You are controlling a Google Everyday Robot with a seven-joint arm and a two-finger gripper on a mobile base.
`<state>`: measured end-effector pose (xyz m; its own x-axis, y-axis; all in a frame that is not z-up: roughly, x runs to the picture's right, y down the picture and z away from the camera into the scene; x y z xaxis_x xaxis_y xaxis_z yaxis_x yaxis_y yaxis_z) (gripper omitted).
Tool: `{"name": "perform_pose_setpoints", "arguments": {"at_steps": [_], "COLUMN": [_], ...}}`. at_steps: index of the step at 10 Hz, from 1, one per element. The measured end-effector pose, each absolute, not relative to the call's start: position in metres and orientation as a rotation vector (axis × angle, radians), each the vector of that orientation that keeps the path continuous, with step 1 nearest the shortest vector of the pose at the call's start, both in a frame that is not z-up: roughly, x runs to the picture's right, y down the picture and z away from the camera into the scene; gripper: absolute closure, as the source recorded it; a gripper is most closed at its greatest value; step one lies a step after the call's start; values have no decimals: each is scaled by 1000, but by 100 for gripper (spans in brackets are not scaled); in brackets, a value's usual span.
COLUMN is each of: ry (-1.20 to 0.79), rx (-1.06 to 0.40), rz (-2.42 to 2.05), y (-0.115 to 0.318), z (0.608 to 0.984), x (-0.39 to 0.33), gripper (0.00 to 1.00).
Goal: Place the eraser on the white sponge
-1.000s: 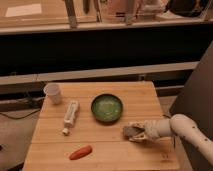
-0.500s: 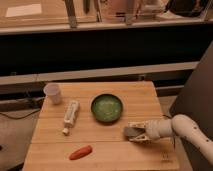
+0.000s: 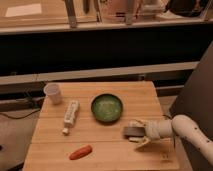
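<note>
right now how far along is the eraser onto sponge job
Done: the gripper at the table's right edge has reached the eraser. Now: the eraser sits between its open fingers, not held. Left: setting it on the white sponge, which isn't clearly visible.

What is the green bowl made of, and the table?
The green bowl looks like glazed ceramic or hard plastic: its rim has a dull shine, so I can't say which. The table looks like bare wood, pale planks with seams. The pincer sits at the eraser, right of the bowl.

Gripper [image 3: 137, 133] low over wooden table [image 3: 100, 155], at eraser [image 3: 133, 131], right of green bowl [image 3: 106, 107].
</note>
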<state>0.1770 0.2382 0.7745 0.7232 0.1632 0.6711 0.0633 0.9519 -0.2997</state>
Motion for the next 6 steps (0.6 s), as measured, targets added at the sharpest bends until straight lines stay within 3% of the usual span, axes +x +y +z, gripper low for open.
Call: {"name": "perform_pose_setpoints", "arguments": {"at_steps": [6], "ry": [-790], "rx": [-277], "rz": [54], "y": [237], "z": [762], "x": [184], "gripper": [20]}}
